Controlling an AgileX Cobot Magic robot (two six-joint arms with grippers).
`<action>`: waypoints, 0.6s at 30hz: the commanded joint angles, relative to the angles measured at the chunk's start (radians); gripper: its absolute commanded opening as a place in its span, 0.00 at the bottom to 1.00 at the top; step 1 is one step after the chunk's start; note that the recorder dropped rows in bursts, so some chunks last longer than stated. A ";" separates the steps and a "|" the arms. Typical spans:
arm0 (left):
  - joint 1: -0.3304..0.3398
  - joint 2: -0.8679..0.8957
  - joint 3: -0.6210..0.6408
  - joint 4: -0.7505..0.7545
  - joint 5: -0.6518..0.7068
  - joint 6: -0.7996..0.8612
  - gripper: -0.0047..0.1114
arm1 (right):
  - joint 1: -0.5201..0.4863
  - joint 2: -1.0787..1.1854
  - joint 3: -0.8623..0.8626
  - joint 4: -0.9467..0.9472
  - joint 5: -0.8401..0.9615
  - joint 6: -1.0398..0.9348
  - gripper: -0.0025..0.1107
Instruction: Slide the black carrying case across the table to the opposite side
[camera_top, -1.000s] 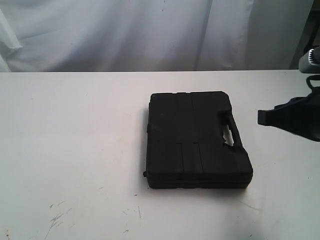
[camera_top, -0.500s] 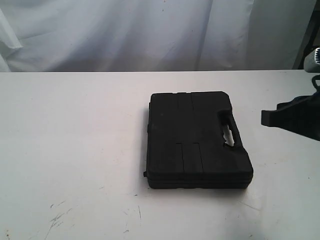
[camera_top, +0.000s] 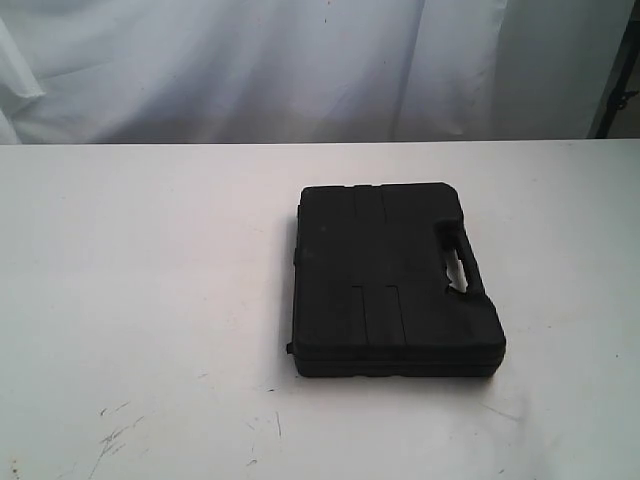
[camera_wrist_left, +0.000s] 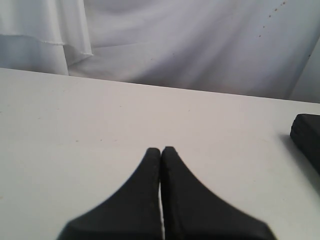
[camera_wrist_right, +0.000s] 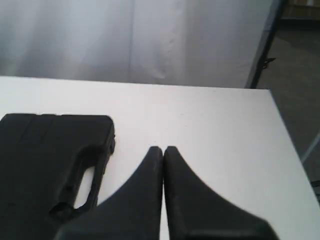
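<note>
Tabletop (camera_top: 150, 300): white and wide, with scuffs near its front edge.
Cloth (camera_top: 250, 60): white, hanging behind the tabletop.
Case (camera_top: 390, 275): black, lying flat a little right of the tabletop's middle, handle (camera_top: 460, 265) on its right side.
My right pincer (camera_wrist_right: 163, 149): closed, tips together, holding nothing, near the case's handle side.
My left pincer (camera_wrist_left: 161, 150): closed, empty, over bare tabletop, well apart from the case.

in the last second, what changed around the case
The right gripper, shut and empty, drew back off the right edge of the exterior view, away from the black carrying case. Nothing was taken hold of or let go. The case lies flat in the same place on the table.
</note>
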 joint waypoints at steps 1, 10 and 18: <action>0.002 -0.004 0.004 -0.001 0.002 -0.002 0.04 | -0.075 -0.111 0.006 -0.007 0.050 -0.010 0.02; 0.002 -0.004 0.004 -0.001 0.002 -0.002 0.04 | -0.105 -0.472 0.378 -0.007 -0.205 0.058 0.02; 0.002 -0.004 0.004 -0.001 0.002 -0.002 0.04 | -0.105 -0.632 0.553 -0.007 -0.285 0.111 0.02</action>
